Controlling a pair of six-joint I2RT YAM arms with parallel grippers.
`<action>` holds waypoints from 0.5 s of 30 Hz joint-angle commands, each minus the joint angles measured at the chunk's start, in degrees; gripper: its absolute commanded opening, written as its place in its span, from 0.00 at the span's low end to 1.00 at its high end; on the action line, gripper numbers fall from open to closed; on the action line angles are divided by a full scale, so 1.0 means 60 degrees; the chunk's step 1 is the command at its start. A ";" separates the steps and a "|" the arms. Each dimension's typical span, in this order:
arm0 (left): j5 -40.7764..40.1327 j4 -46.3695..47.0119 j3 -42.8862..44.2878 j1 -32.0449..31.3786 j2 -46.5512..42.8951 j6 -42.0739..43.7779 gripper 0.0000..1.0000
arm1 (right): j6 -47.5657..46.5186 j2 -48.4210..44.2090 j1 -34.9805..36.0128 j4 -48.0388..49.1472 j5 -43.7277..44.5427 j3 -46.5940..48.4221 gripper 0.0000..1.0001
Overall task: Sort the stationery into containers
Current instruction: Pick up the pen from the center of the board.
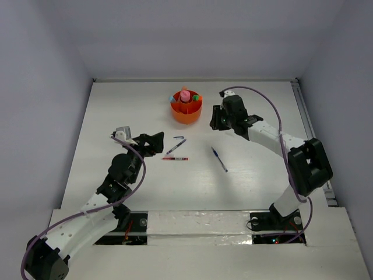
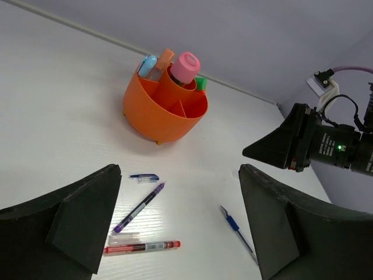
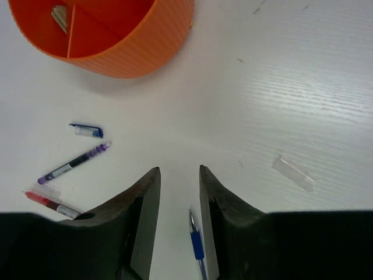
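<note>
The orange cup (image 1: 186,111) stands at the back middle of the table; it also shows in the left wrist view (image 2: 157,111) and the right wrist view (image 3: 134,52). It holds a pink bottle-like piece (image 2: 185,66), a light-blue marker (image 2: 147,64), a peach one (image 2: 166,56) and a green one (image 2: 200,83). A purple pen (image 1: 176,146), a red pen (image 1: 175,158) and a blue pen (image 1: 220,159) lie on the table. My left gripper (image 1: 158,142) is open and empty, just left of the purple and red pens. My right gripper (image 1: 216,119) is open and empty, right of the cup, above the blue pen (image 3: 197,245).
A small blue cap (image 2: 144,177) lies by the purple pen's tip (image 2: 139,207). A clear cap (image 2: 123,238) lies against the red pen (image 2: 141,247). Another clear piece (image 3: 294,172) lies on the table to the right in the right wrist view. Walls enclose the table.
</note>
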 commanded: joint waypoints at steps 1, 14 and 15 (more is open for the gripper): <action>0.0183 0.0491 0.0007 -0.0044 -0.0056 0.0106 0.77 | -0.0289 -0.0703 0.0063 -0.0316 -0.0430 -0.0578 0.47; 0.1795 0.1516 -0.0345 -0.0044 -0.0422 0.0076 0.21 | -0.0436 -0.0955 0.1001 -0.2120 0.0112 -0.2016 0.58; 0.1839 0.1531 -0.0345 -0.0044 -0.0436 0.0076 0.20 | -0.0436 -0.0852 0.1001 -0.2105 0.0170 -0.2001 0.58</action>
